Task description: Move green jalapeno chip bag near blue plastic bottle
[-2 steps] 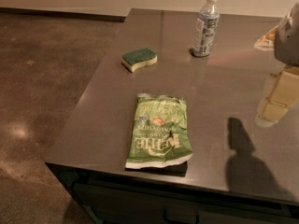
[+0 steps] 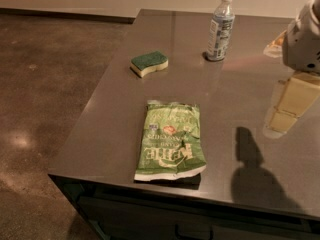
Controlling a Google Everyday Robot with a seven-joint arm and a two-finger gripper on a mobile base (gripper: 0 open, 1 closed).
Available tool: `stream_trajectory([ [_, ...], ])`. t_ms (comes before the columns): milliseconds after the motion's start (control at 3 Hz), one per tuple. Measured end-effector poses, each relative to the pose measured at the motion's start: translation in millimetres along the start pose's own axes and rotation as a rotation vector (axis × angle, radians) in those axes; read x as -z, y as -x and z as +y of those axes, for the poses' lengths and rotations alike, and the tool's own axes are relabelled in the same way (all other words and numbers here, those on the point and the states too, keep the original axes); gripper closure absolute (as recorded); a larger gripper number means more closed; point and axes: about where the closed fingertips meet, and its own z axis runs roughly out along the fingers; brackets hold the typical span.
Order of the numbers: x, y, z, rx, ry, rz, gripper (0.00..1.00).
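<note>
Sponge (image 2: 149,63) sits behind the chip bag (image 2: 171,141) and slightly left of it, well apart. Chip bag lies flat near the front edge of the surface (image 2: 116,119), lettering upside down in this view. Bottle (image 2: 220,29) stands upright behind the bag and to its right, well apart, near the far edge. End effector (image 2: 287,111) hangs to the right of the bag, above the surface, holding nothing visible; it's fully open. Its shadow (image 2: 250,169) falls just right of the bag.
</note>
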Motion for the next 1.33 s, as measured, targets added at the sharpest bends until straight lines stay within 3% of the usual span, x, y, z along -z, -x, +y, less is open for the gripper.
stream_trajectory([
  [333, -12, 25, 14, -0.021, 0.022, 0.015, 0.0],
  [1333, -85, 89, 30, -0.241, 0.034, 0.066, 0.0],
])
